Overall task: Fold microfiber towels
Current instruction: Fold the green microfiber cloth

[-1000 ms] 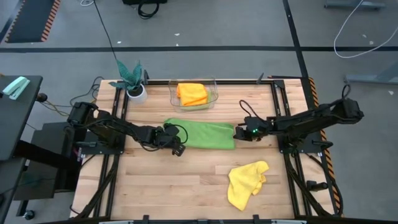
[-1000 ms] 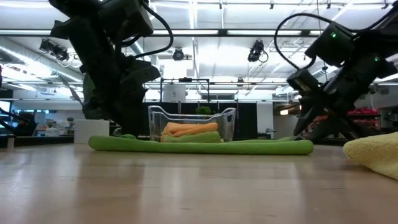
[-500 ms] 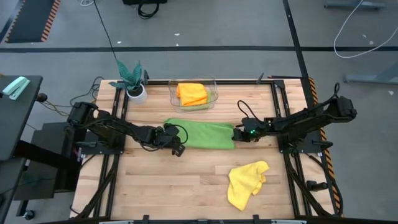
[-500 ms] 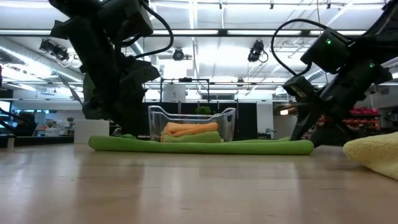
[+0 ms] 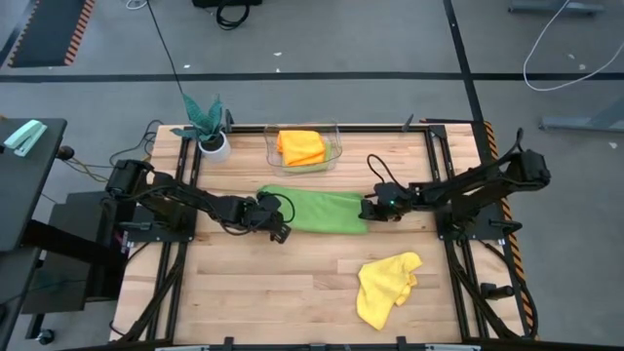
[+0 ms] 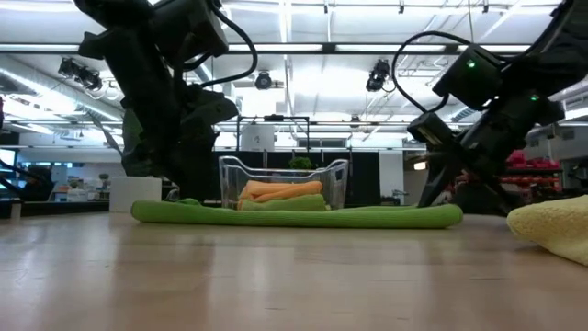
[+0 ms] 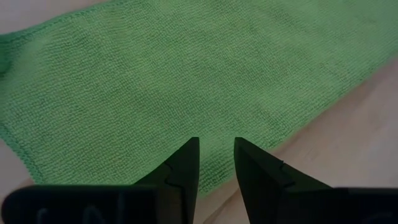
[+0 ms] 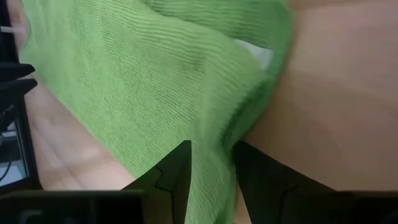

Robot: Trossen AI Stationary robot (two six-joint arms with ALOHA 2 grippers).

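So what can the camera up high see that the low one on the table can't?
Only the high view shows the whole plant, the floor around the table, and the whole crumpled yellow towel. Only the low view shows the room behind, with ceiling lights. Both show the green towel lying flat, the orange towel in the clear bin, the left gripper and right gripper at the green towel's ends.

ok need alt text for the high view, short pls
A folded green microfiber towel lies mid-table with the left gripper at its left end and the right gripper at its right edge. A crumpled yellow microfiber towel lies nearer the front; an orange towel sits in a clear plastic bin.
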